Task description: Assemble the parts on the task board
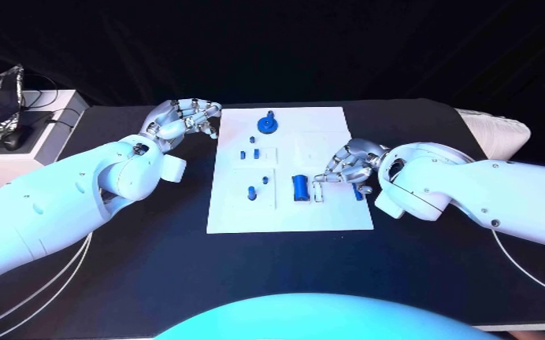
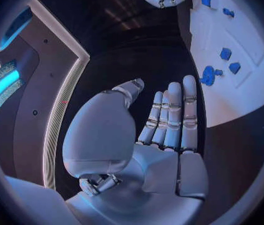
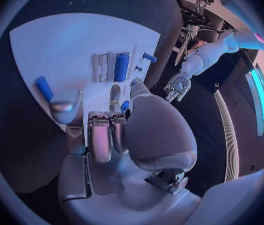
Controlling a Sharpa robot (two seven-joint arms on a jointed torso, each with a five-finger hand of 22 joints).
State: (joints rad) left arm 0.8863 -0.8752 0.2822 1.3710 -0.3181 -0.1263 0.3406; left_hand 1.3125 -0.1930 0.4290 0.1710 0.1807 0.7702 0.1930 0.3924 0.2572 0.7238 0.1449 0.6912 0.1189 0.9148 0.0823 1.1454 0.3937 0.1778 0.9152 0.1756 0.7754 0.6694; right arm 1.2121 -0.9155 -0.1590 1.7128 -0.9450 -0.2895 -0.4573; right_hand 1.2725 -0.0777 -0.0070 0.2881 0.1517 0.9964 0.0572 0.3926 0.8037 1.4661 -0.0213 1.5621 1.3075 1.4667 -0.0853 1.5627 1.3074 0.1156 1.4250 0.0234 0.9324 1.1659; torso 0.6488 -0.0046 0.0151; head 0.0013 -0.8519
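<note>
The white task board (image 1: pixel 329 214) lies mid-table. On it are a round blue gear (image 1: pixel 268 125) (image 2: pixel 208 76), several small blue pegs (image 1: pixel 243 153), and a blue cylinder (image 1: pixel 300 187) (image 3: pixel 121 66) lying flat. My right hand (image 1: pixel 346 163) (image 3: pixel 107 130) hovers low over the board's right side, fingers curled. Nothing sits pinched between its thumb and fingers. An oblong blue piece (image 1: pixel 357 193) (image 3: pixel 44 87) lies beside that hand. My left hand (image 1: pixel 182 120) (image 2: pixel 169 125) is just off the board's far left corner, fingers partly bent, holding nothing.
A white side table with dark gear and cables (image 1: pixel 34 131) stands at the far left. A pale padded object (image 1: pixel 500 131) sits at the table's far right edge. Bare black table (image 1: pixel 284 269) stretches in front of the board.
</note>
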